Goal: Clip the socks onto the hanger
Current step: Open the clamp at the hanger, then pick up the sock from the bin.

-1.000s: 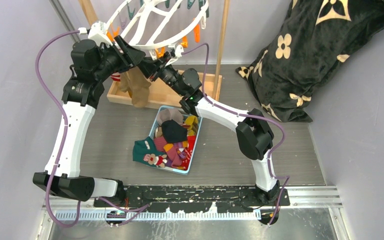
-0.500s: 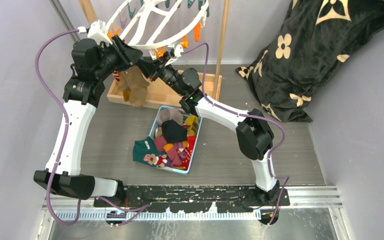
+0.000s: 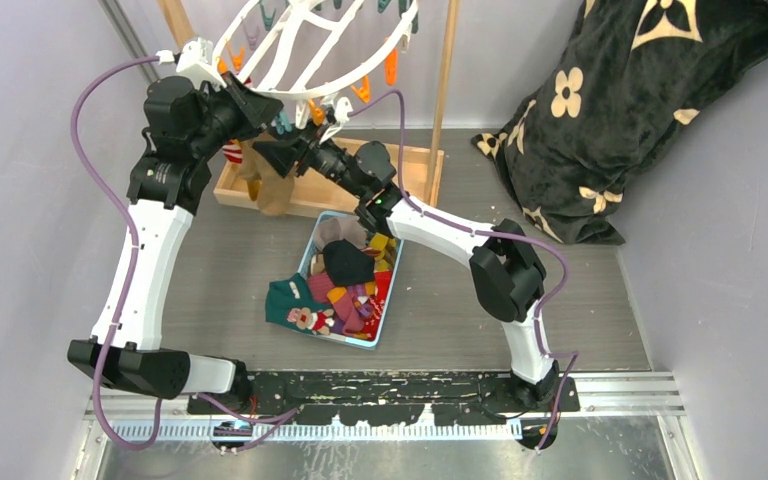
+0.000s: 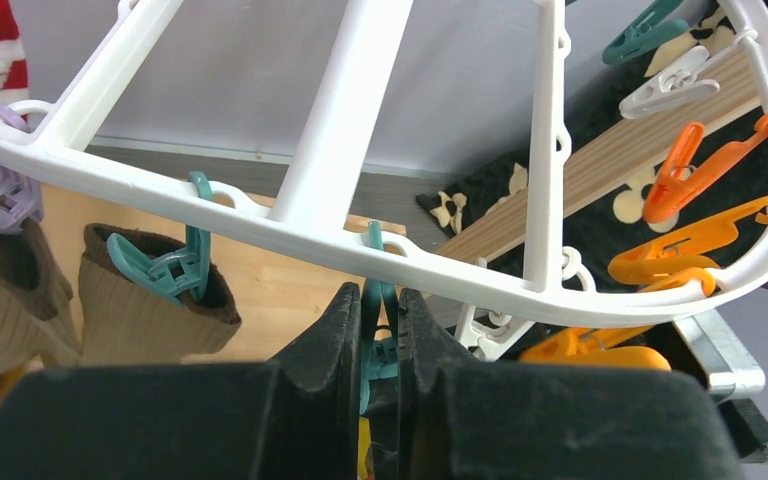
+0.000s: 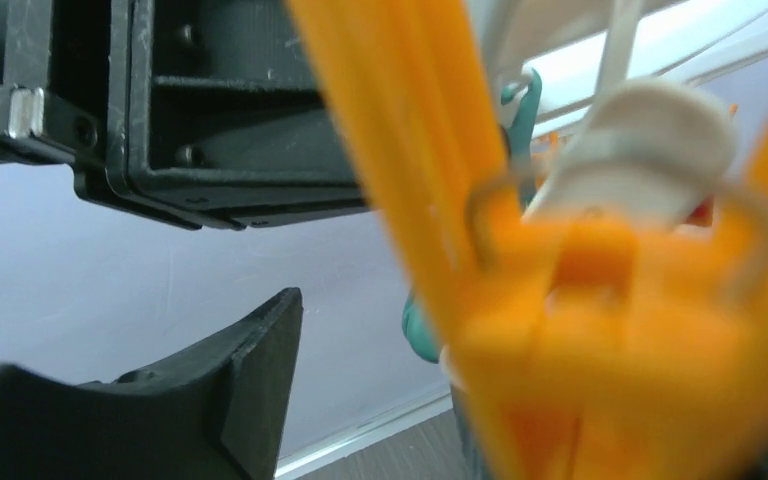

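Seen from above, the left arm (image 3: 150,260) and the right arm (image 3: 440,235) rose from the near edge of the bench (image 3: 580,300). Both reached up to the near rim of the one white hanger (image 3: 295,35), which hung in the wooden stand (image 3: 444,90) at the far side. The left jaws and right jaws sat close together just under that rim, but how wide they stood could not be read from this view. Below them, tan-brown socks (image 3: 272,185) dangled from the rim, with one red-white striped sock (image 3: 231,153) behind. One blue bin (image 3: 393,280) below held a heap of socks (image 3: 348,265) too tangled to count, and one teal sock (image 3: 288,300) was draped over its left wall. One flower-patterned blanket (image 3: 640,110) lay far right.

In the left wrist view, the left jaws were pinched together on one teal clip (image 4: 372,300) hanging straight beneath the rim. Three teal clips showed in all. The second teal clip (image 4: 165,265), left of the jaws, gripped one tan-brown sock, and a lilac clip (image 4: 0,195) gripped another. There were also three orange clips (image 4: 705,170) and two white clips (image 4: 675,90).

In the right wrist view, one finger (image 5: 220,400) of the right jaws was visible, well left of centre, so the jaws were parted. It stood clear of a blurred orange clip (image 5: 580,330) that hung just beside it and hid the other finger.
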`<state>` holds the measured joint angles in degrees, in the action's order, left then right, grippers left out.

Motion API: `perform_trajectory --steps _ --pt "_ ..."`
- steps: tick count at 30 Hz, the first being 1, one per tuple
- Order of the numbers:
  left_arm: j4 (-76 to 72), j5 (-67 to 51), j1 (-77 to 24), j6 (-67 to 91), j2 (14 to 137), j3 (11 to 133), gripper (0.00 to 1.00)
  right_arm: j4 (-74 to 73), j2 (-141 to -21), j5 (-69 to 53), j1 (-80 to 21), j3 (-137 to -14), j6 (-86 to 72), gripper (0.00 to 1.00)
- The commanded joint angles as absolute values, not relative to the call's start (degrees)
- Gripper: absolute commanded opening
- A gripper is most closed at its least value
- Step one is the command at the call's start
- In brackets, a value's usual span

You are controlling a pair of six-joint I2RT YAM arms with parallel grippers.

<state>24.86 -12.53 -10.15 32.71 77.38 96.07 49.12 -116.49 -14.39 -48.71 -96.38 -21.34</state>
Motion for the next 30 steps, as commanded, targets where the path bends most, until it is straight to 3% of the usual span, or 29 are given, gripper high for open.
perform_trajectory --steps 1,3,10,22,25,30 --pt "20.5 -12.1 -10.5 31.9 76.4 97.3 0.05 51.1 -111.1 -15.5 -49.2 -95.3 -20.7 0.63" --pt "20.6 -12.0 -10.5 31.8 76.4 97.2 0.05 50.8 -108.9 -14.1 -49.1 -92.7 -20.1 0.76" --pt "20.6 -11.6 -10.5 31.9 75.8 96.5 0.05 45.3 -97.0 -7.3 -48.9 -76.2 -16.4 0.82" --pt "21.2 -11.0 -10.5 31.4 75.4 96.2 0.06 12.9 -77.2 0.8 -50.3 -58.2 -14.9 0.72" --pt "21.5 -10.9 -10.4 31.4 75.3 96.2 0.06 6.1 -76.6 1.9 -51.8 -58.0 -11.9 0.66" --pt "22.2 -10.9 -10.4 31.4 75.4 96.4 0.06 -5.4 -81.2 -6.7 -51.9 -63.3 -7.8 0.67"
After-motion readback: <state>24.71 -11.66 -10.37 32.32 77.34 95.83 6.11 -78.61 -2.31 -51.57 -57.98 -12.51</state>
